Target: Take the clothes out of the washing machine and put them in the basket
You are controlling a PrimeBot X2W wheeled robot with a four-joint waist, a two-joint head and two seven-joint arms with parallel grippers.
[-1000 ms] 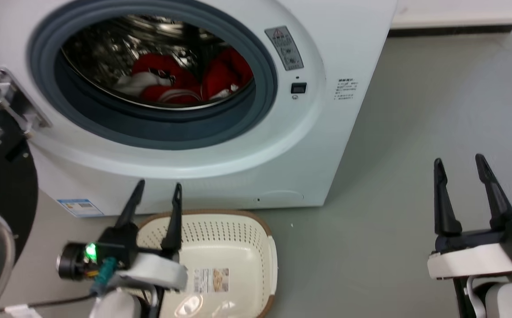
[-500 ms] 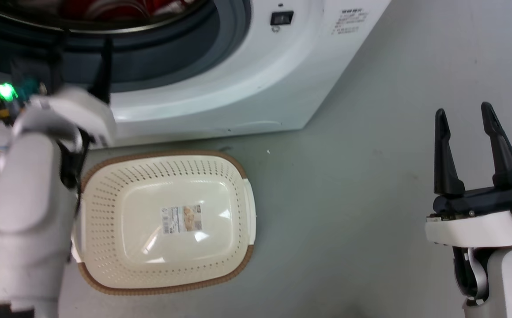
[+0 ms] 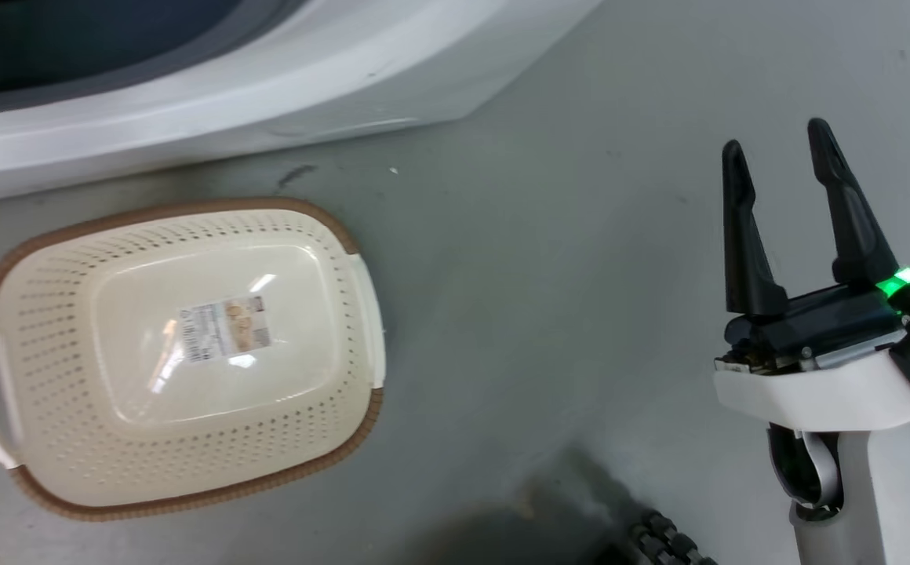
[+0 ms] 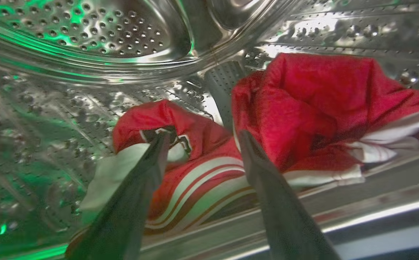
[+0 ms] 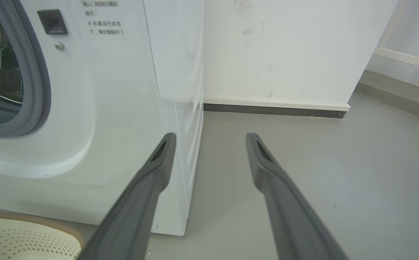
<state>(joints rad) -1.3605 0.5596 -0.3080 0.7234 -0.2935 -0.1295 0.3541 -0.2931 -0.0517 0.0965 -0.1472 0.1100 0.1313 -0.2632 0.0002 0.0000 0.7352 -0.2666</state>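
The red clothes point(image 4: 289, 108) with white panels and stripes lie in the steel drum point(image 4: 86, 39) of the washing machine point(image 3: 267, 78). In the left wrist view my left gripper point(image 4: 202, 135) is open, its tips just short of the pile, nothing between them. The cream basket point(image 3: 47, 329) with a brown rim sits on the floor before the machine, a label stuck to its bottom and nothing else in it. At the right of the head view my right gripper point(image 3: 777, 149) hangs open over the floor, beside the machine's front corner point(image 5: 180, 144). A bit of the basket's rim point(image 5: 32, 220) shows at the lower left of the right wrist view.
Grey floor point(image 3: 541, 275) spreads to the right of the basket. A white wall with a dark baseboard point(image 5: 274, 110) stands behind the machine. The grey door seal point(image 5: 32, 90) rings the porthole.
The head camera has tilted down, so the porthole has mostly left the head view. The left arm has passed out of the head view, having moved toward the porthole. The right gripper stays open.
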